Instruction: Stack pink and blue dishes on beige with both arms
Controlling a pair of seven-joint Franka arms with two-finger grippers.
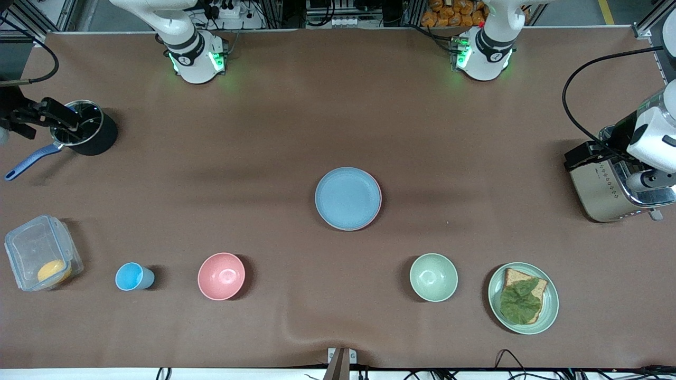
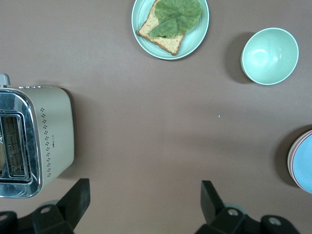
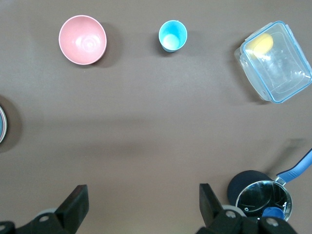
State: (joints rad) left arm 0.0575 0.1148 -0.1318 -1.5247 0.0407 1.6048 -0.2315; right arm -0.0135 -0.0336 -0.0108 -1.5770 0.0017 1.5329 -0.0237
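Note:
The light blue plate (image 1: 347,197) lies in the middle of the table on top of the pink plate (image 1: 373,220), of which only a thin rim shows. No beige plate shows; whether it lies under that stack I cannot tell. The left wrist view catches the edge of the blue plate (image 2: 304,163). My left gripper (image 2: 145,195) hangs open and empty high at the left arm's end, beside the toaster (image 1: 602,192). My right gripper (image 3: 142,195) hangs open and empty high at the right arm's end, by the black pot (image 1: 87,129).
Nearer the front camera stand a clear box (image 1: 39,253) with a yellow thing in it, a small blue cup (image 1: 132,276), a pink bowl (image 1: 222,276), a green bowl (image 1: 433,277) and a green plate (image 1: 496,309) with bread and a leaf.

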